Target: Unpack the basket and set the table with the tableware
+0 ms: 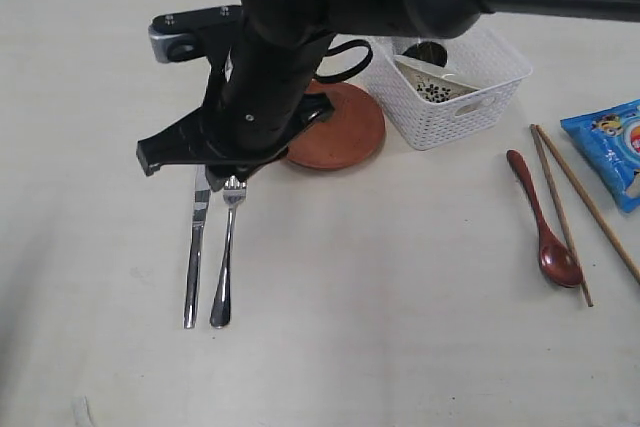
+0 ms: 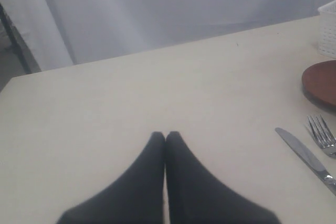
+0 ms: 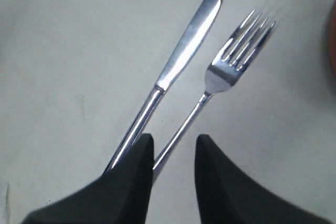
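The fork [image 1: 226,267] lies flat on the table [image 1: 400,367], close beside the knife [image 1: 195,257] and near the plate [image 1: 345,132]. My right gripper [image 3: 174,139] hangs over the fork with its jaws apart, holding nothing, and my left gripper [image 2: 166,135] is pinched together and empty. The spoon [image 1: 545,232] and chopsticks [image 1: 560,207] are out too, so I think only the pale thing and a dark round one in the basket [image 1: 470,117] are left.

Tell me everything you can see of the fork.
The fork is shiny steel, one piece: four tines, a narrow neck, and a slim handle widening to a rounded end. It lies flat on the table, tines toward the reddish-brown plate, beside and roughly parallel to the knife, with a gap between them. The right pincer hangs part open well above it; no finger touches it.
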### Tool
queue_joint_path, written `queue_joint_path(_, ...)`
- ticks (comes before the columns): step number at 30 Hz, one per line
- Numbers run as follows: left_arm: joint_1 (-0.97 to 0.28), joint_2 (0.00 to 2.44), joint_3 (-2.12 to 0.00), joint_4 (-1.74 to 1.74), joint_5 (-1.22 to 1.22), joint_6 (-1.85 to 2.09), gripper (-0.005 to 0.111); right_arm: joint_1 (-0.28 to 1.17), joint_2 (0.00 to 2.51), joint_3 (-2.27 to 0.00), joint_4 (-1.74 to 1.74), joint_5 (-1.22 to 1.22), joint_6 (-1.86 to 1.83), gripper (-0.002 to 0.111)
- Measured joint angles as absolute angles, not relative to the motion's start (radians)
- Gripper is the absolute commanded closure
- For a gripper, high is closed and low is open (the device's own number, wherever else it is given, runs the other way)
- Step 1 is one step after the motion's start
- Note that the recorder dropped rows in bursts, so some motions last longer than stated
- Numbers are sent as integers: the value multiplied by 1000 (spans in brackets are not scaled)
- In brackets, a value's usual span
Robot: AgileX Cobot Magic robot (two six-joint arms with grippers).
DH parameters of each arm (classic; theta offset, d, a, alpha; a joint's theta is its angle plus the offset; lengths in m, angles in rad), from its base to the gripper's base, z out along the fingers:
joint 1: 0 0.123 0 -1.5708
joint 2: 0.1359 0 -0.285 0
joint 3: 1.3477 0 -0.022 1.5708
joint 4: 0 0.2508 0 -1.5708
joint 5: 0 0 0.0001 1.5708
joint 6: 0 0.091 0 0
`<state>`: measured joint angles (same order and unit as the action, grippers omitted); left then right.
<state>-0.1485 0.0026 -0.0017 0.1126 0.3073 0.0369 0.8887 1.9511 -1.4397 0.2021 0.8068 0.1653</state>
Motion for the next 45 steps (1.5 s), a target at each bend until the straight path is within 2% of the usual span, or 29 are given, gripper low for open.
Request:
queue_joint_path(7,-149,3,-2,113,307,37,107,937,2040,-1440,218,820,191,68)
queue_joint_path(28,-149,3,-2,113,307,37,107,949,2202,-1562,64,841,482,69)
queue_joint_path(30,-149,3,-2,113,307,37,107,949,2203,-1563,20,865,550,76)
queue_joint_path(34,-149,3,-2,113,307,37,107,952,2203,-1563,23,884,578,108)
queue_joint_path(45,-149,3,-2,113,307,37,107,999,2203,-1567,43,1001,931,109)
